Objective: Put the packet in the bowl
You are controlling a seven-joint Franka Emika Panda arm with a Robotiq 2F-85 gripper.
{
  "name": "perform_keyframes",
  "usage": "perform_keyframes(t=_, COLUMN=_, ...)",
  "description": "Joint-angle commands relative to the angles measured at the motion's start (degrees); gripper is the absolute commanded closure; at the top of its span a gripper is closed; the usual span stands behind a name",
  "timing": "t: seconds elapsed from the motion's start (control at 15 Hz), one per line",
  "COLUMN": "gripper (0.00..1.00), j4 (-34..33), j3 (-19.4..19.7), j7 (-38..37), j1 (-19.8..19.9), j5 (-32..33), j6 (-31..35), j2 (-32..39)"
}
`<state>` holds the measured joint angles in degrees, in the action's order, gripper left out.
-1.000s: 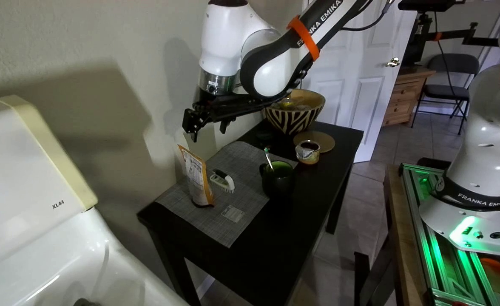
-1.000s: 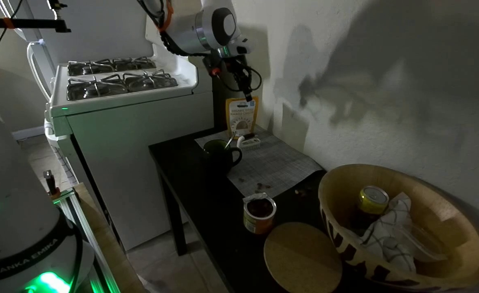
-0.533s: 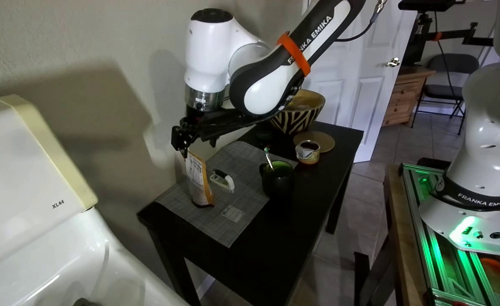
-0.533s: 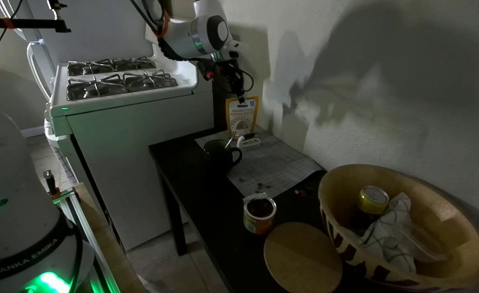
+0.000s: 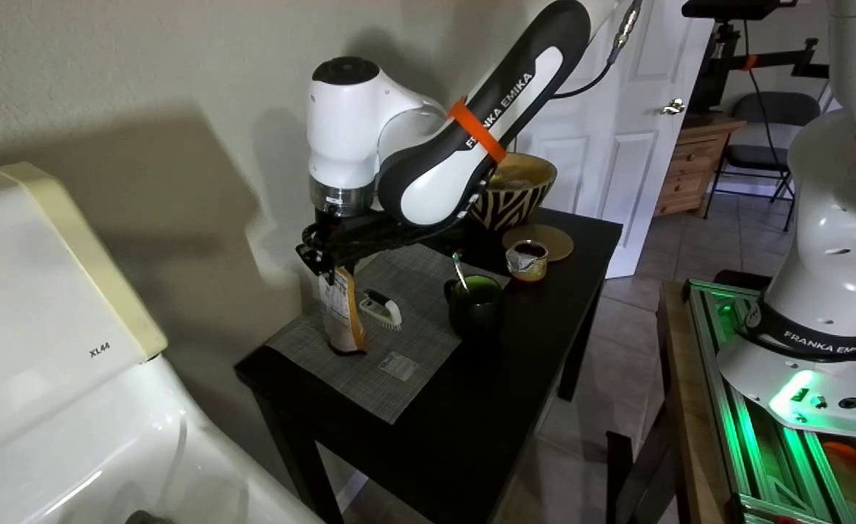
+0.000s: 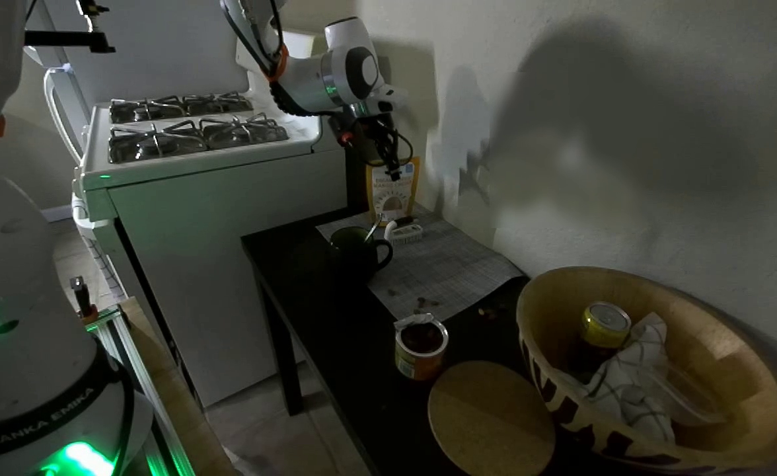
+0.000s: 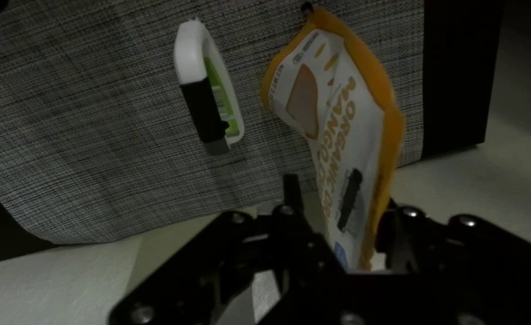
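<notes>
A dark mug (image 5: 476, 316) holds a utensil (image 5: 461, 273). Near the mug, a brush (image 7: 219, 97) lies on a gray mat (image 5: 417, 280); between the mug and a round board (image 6: 491, 420) stands an opened cup (image 6: 419, 357).

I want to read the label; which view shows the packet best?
The wrist view: the packet is largest there, with "ORGANIC" and "MANGO" legible. Both exterior views show it standing but smaller, its top partly hidden by the gripper.

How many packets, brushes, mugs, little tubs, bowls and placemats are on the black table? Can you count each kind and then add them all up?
Packet: 1
Brush: 1
Mug: 1
Little tub: 1
Bowl: 1
Placemat: 1
Total: 6
</notes>
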<state>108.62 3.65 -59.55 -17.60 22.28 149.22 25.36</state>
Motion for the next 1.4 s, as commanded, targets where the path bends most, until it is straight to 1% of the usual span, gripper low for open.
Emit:
perform_keyframes(t=0.0, gripper=0.93, j4=-2.02, j3=1.37, j7=-2.83, j1=-1.74, j5=-0.07, j6=0.10, j2=1.91)
perform_keyframes(t=0.07, gripper=0.99, j4=-1.72, j3=1.61, j7=-3.20, j1=-1.99, j5=0.10, j6=0.02, j2=1.51)
perform_keyframes(t=0.2, gripper=1.00, j4=-0.74, j3=1.61, j7=-3.01, j1=-1.97, j5=-0.11, j6=-0.21, j2=0.36)
perform_keyframes(t=0.33, gripper=0.99, j4=1.97, j3=0.84, j7=-0.88, j1=-0.98, j5=-1.17, j6=-1.06, j2=-2.81)
perform_keyframes(t=0.53, gripper=0.99, j4=9.46, j3=0.68, j7=1.30, j1=0.88, j5=-1.25, j6=0.31, j2=-12.43)
perform_keyframes(t=0.67, gripper=0.99, j4=13.03, j3=-0.91, j7=3.93, j1=3.50, j5=-4.09, j6=2.23, j2=-17.67)
perform_keyframes(t=0.8, gripper=0.99, j4=16.17, j3=-1.24, j7=6.29, j1=5.46, j5=-5.59, j6=-1.28, j2=-23.77)
perform_keyframes(t=0.87, gripper=0.99, j4=17.45, j3=-0.66, j7=5.07, j1=6.32, j5=-4.44, j6=-4.12, j2=-26.69)
perform_keyframes(t=1.0, gripper=0.99, j4=19.87, j3=-0.28, j7=0.48, j1=9.45, j5=1.54, j6=-8.19, j2=-32.32)
perform_keyframes(t=1.13, gripper=0.99, j4=22.03, j3=-0.79, j7=-1.88, j1=14.26, j5=5.09, j6=-11.53, j2=-37.43)
perform_keyframes(t=1.2, gripper=0.99, j4=22.94, j3=-0.63, j7=-0.82, j1=16.65, j5=5.22, j6=-12.30, j2=-39.69)
perform_keyframes(t=1.27, gripper=0.99, j4=24.18, j3=0.04, j7=2.28, j1=18.67, j5=3.61, j6=-11.92, j2=-41.91)
perform_keyframes(t=1.33, gripper=0.99, j4=24.96, j3=1.13, j7=7.79, j1=20.26, j5=1.37, j6=-11.98, j2=-43.89)
